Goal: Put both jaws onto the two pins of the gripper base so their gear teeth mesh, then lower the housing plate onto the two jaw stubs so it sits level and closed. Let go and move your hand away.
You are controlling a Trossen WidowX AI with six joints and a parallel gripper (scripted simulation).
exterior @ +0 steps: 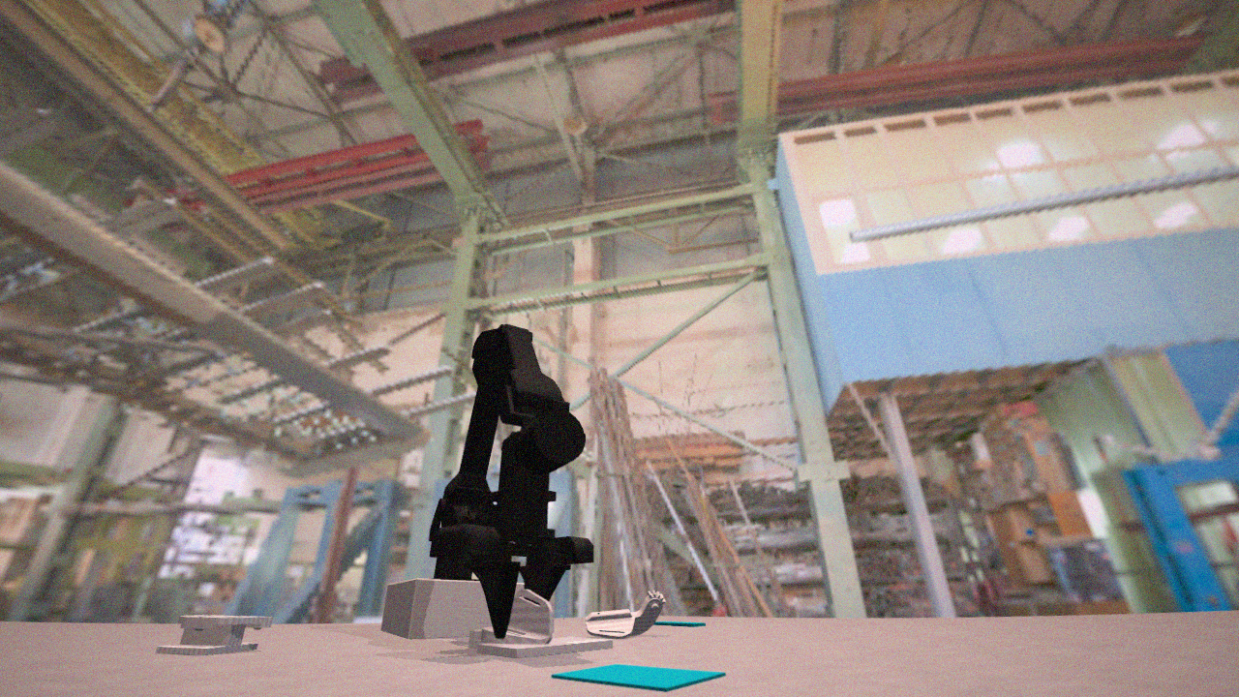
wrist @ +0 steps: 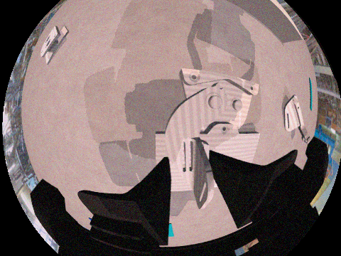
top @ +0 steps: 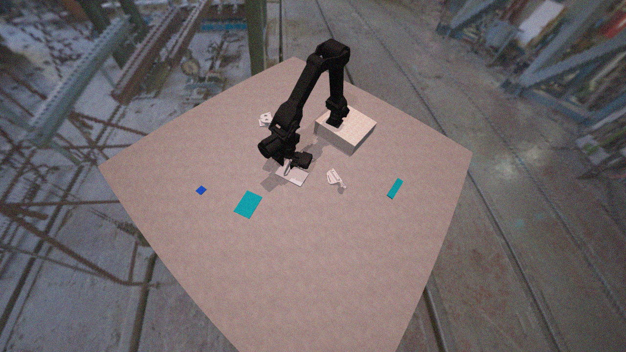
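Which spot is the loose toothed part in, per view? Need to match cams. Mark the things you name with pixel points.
Top: loose toothed part (top: 333, 176) (exterior: 617, 625) (wrist: 293, 110) just right of centre, mid-height.
Exterior: low, right of the arm (top: 305, 83) (exterior: 524, 468).
Wrist: right side, near mid-height.
Shared landmark: narrow teal strip (top: 395, 188) (exterior: 682, 622) (wrist: 310, 94); right of the part in top, partly behind it in exterior, upper right of it in wrist.
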